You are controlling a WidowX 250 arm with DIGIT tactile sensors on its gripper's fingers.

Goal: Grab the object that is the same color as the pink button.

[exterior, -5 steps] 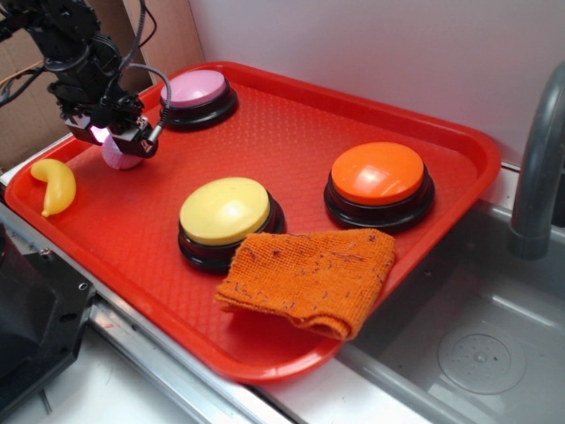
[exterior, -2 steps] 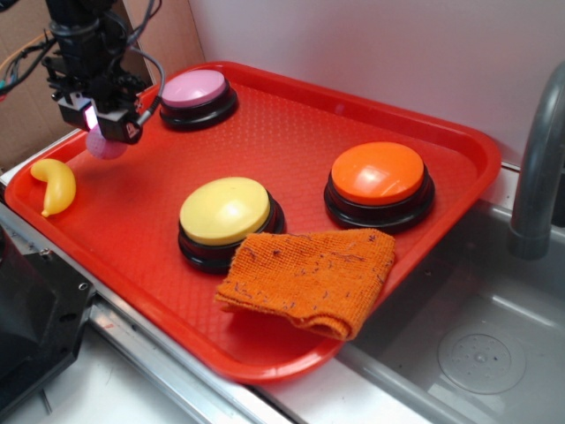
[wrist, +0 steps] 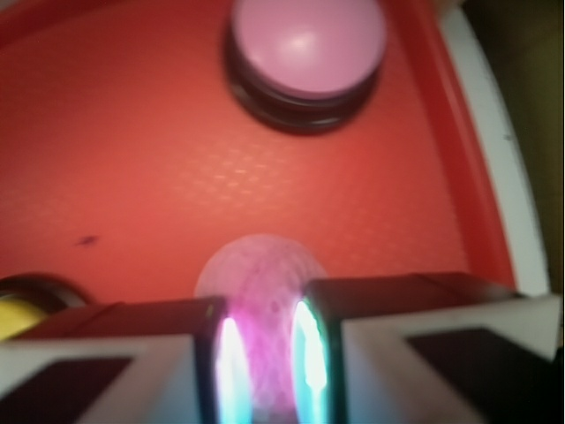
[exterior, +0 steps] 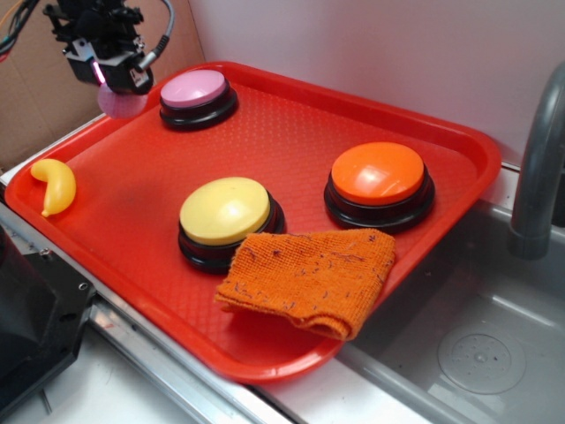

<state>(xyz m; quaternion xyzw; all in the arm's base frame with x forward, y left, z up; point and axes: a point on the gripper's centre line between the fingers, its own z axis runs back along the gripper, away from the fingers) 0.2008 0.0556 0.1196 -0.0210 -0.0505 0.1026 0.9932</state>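
Observation:
A small pink dimpled ball hangs in the air over the tray's far left corner, clamped in my gripper. In the wrist view the ball fills the gap between the two glowing pads of my gripper, and its lower half is hidden by the jaws. The pink button with its black base stands just right of the ball at the tray's back left. From the wrist camera the pink button lies straight ahead, above the ball in the picture.
The red tray also carries a yellow button, an orange button and a folded orange cloth. A yellow toy banana lies at the tray's left edge. A grey faucet rises at the right over the sink.
My gripper has risen from the tray floor with the pink ball held in it, moving up and slightly back. The ball no longer touches the tray.

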